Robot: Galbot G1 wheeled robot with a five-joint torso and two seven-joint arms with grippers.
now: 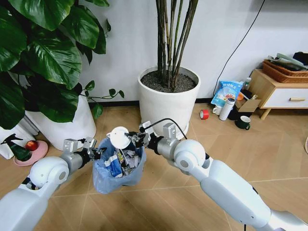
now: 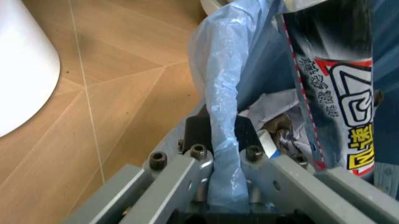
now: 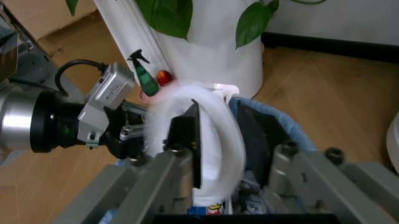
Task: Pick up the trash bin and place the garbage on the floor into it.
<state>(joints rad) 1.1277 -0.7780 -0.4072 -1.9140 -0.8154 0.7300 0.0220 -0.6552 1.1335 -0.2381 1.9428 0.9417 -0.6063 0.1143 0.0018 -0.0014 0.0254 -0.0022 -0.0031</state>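
The trash bin (image 1: pixel 118 172), dark with a crinkled light-blue bag, stands out over the floor (image 1: pixel 159 202) in front of me. My left gripper (image 1: pixel 97 152) is shut on the bin's rim; in the left wrist view the bag's edge (image 2: pixel 222 116) is pinched in that gripper (image 2: pixel 221 140). Over the bin's mouth my right gripper (image 1: pixel 131 139) is opening around a white round lid (image 1: pixel 119 137); the right wrist view shows this lid (image 3: pixel 215 119) on edge in the gripper (image 3: pixel 231 149). Inside the bin lie a printed wrapper (image 2: pixel 330 88) and crumpled paper (image 2: pixel 268 103).
A large white pot (image 1: pixel 168 101) with tall stems stands right behind the bin. A second white pot (image 1: pixel 65 124) with broad leaves is at the left, beside a pink dish (image 1: pixel 30 150) and spray bottle. A red tape roll (image 1: pixel 204 114), cups, bottles and a wooden cabinet (image 1: pixel 279 94) are at the back right.
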